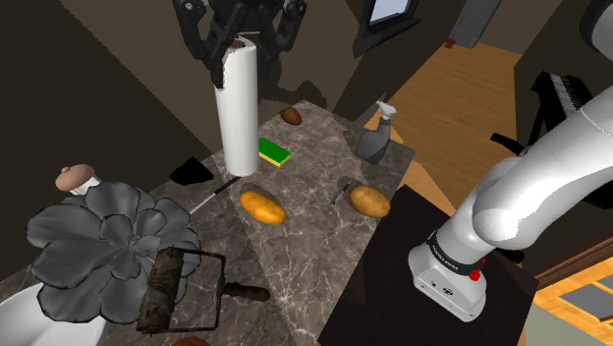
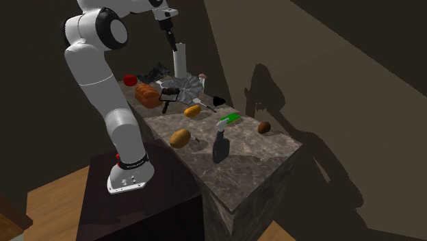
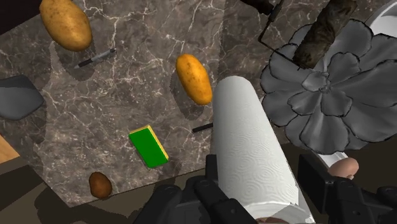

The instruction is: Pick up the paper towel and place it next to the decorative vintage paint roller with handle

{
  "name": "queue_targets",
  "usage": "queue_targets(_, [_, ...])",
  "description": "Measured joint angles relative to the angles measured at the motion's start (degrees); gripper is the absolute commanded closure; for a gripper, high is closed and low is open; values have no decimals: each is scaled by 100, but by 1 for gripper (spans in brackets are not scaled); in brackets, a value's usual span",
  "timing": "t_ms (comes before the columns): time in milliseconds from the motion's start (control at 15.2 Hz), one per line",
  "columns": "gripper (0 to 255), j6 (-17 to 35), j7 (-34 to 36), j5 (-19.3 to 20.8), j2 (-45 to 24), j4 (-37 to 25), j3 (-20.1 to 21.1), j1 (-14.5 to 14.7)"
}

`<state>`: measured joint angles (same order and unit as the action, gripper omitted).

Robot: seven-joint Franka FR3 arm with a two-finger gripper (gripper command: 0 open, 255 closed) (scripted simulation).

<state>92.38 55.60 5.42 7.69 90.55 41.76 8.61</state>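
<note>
A tall white paper towel roll (image 1: 238, 113) stands upright at the far side of the dark marble table (image 1: 314, 256). My black gripper (image 1: 239, 61) is shut on its top end, and the roll (image 3: 251, 153) runs out between the fingers (image 3: 213, 184) in the wrist view. Whether its bottom rests on the table I cannot tell. The paint roller (image 1: 162, 290), dark and rusty with a wire frame and a dark handle (image 1: 243, 292), lies at the near end in the shoulder view. It sits next to a grey plant. The roll (image 2: 179, 61) and roller (image 2: 168, 98) also appear in the second exterior view.
A large grey leafy plant (image 1: 108, 241) stands beside the paint roller. Two potatoes (image 1: 262, 207) (image 1: 369, 201), a green sponge (image 1: 274, 151), a grey spray bottle (image 1: 375, 138), a pen (image 1: 341, 189) and a small brown lump (image 1: 292, 115) lie on the table.
</note>
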Motion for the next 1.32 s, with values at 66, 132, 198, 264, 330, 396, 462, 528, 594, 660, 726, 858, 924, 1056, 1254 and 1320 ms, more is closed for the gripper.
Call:
queue_targets(66, [255, 66, 16, -7, 12, 76, 3, 5])
queue_targets(132, [255, 135, 25, -22, 36, 163, 0, 8])
queue_targets(198, [255, 215, 29, -28, 45, 249, -3, 8])
queue_targets(264, [255, 303, 17, -65, 102, 379, -22, 10])
queue_targets(330, [255, 389, 7, -79, 123, 479, -35, 7])
queue_targets(396, [255, 473, 8, -106, 165, 597, -44, 12])
queue_targets(462, [255, 563, 16, -121, 191, 706, -46, 18])
queue_targets(528, [255, 634, 19, -128, 202, 786, -49, 20])
queue_targets(594, [255, 719, 18, -148, 235, 895, -57, 24])
queue_targets(660, [255, 791, 21, -158, 251, 979, -60, 27])
queue_targets(726, [255, 875, 18, -176, 281, 1086, -69, 31])
queue_targets(858, [255, 1030, 17, -194, 311, 1264, -79, 34])
queue_targets(924, [255, 1109, 15, -206, 331, 1359, -86, 37])
queue_targets(1056, [255, 1261, 21, -220, 356, 1531, -90, 42])
queue_targets(1254, [255, 1477, 58, -225, 371, 1763, -75, 55])
queue_targets(1320, [255, 1552, 59, -232, 383, 1846, -78, 57])
